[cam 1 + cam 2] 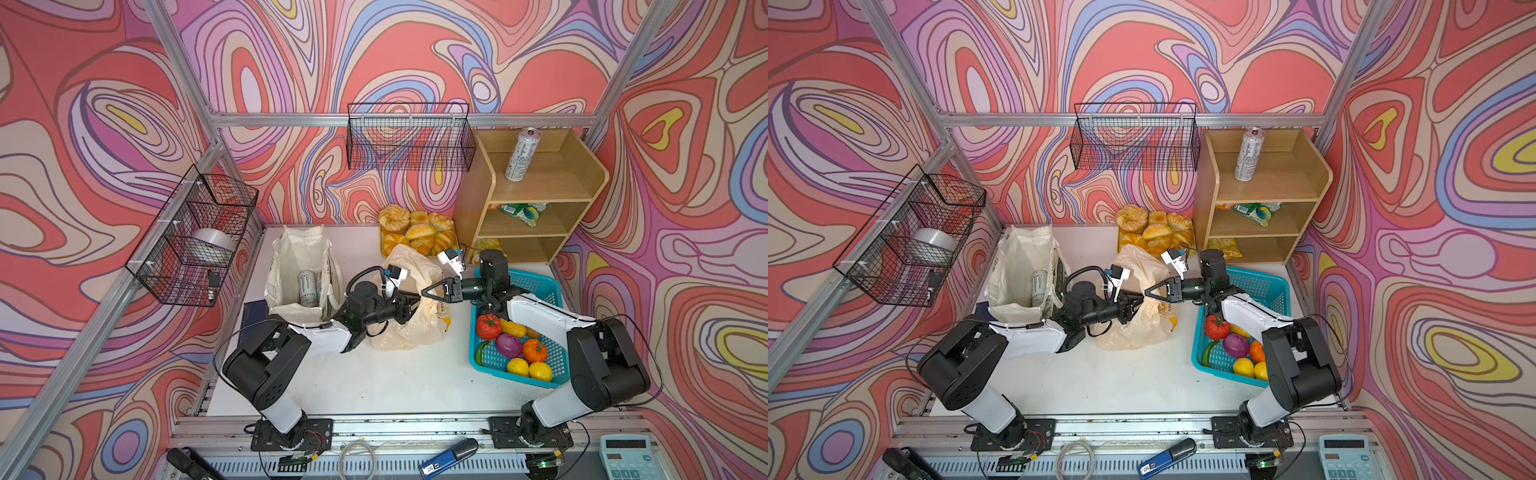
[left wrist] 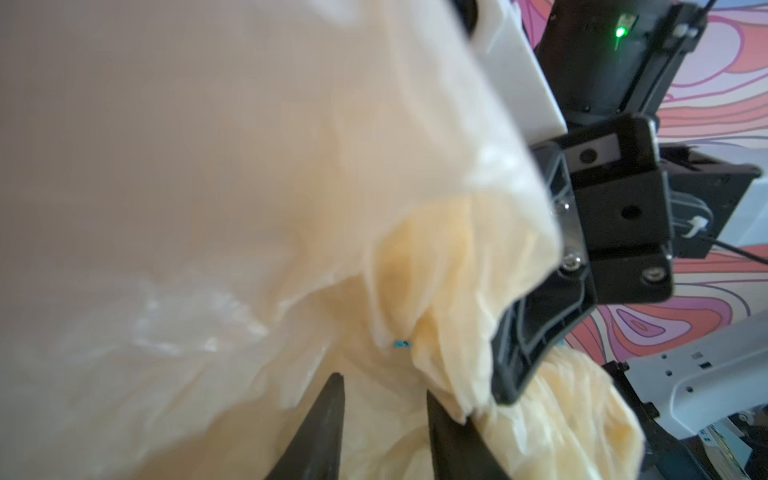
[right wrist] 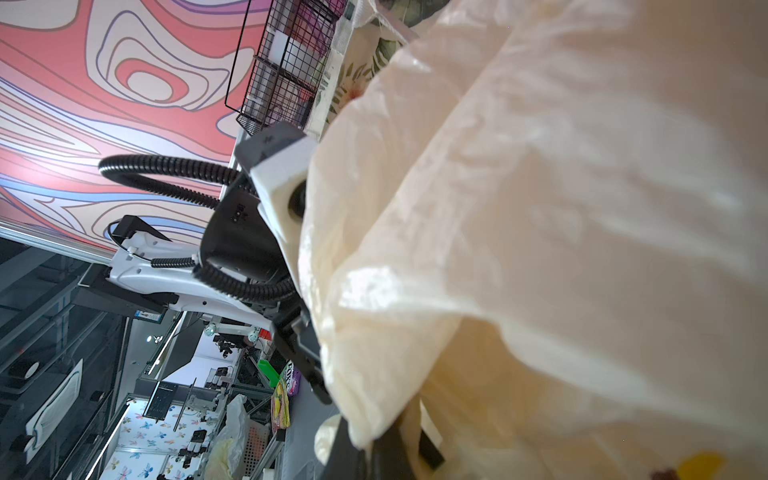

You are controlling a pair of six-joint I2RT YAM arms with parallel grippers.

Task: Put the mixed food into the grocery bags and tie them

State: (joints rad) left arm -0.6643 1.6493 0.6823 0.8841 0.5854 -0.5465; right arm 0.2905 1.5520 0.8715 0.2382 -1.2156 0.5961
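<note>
White table [image 1: 374, 382] under swirl-patterned walls, teal mesh basket [image 1: 536, 286], crinkled cream translucent plastic bag [image 1: 409, 332] just beside the basket, contents hidden, right fingers [image 2: 528, 345] pinched shut on its bunched top, left fingers [image 2: 328, 415] parted against blurred film, smooth yellow lemons [image 1: 517, 367] inside the basket.

Golden bread rolls [image 1: 417, 232] sit beside a wooden shelf [image 1: 552, 176]; a calculator [image 1: 625, 457] lies at the front edge
</note>
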